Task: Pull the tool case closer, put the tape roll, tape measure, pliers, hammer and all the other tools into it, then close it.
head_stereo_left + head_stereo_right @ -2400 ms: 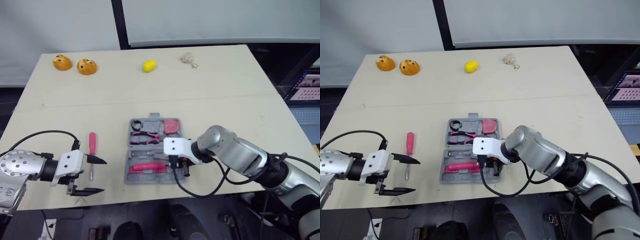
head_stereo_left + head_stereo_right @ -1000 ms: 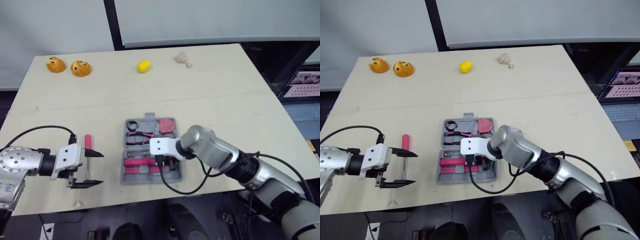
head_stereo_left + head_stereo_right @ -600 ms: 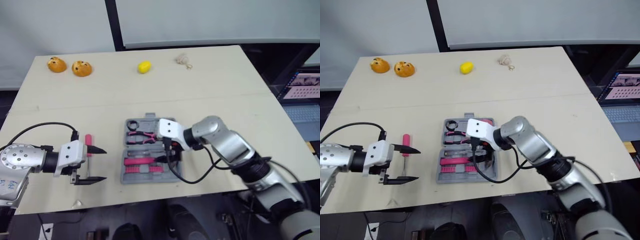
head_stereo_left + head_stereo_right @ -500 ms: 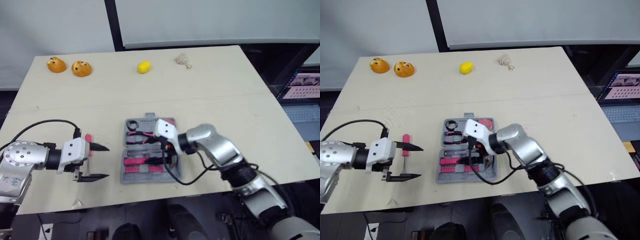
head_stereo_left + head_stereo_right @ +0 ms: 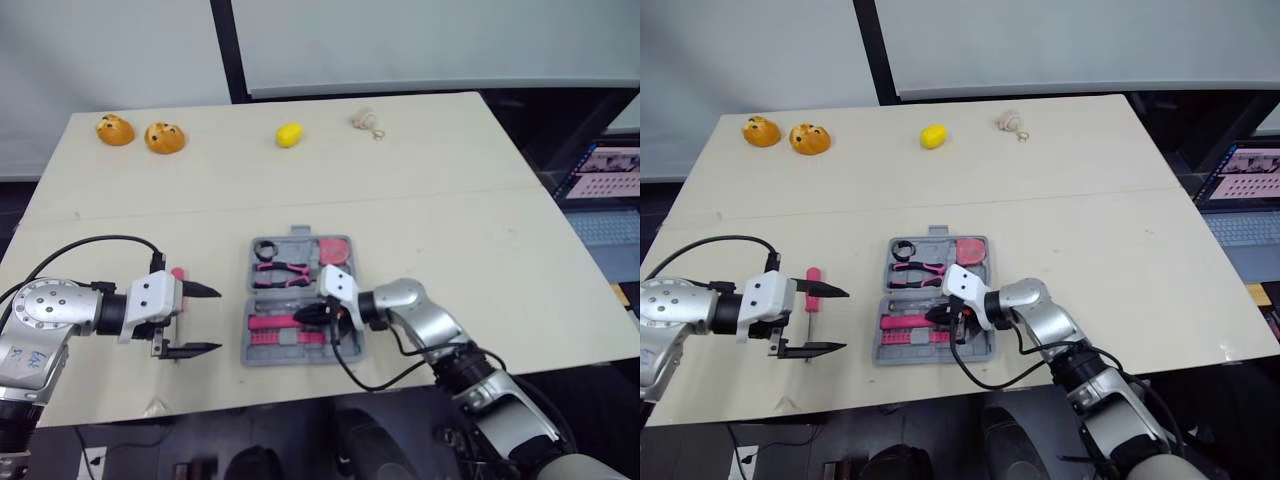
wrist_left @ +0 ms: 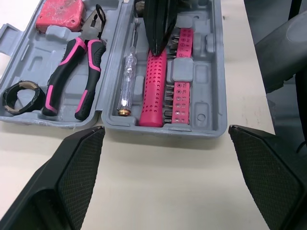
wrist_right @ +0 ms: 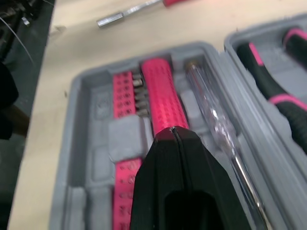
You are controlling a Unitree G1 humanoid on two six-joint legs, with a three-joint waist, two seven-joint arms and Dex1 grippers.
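right fingers [image 7: 163, 163] pressed together, holding nothing, tips at the pink handle [image 7: 160, 103] lying in the open tool case [image 5: 290, 356] — lower centre of the head view. left fingers [image 5: 198, 292] spread wide and empty at lower left — a red screwdriver [image 5: 812, 278] on the surface [image 5: 450, 180] by them.
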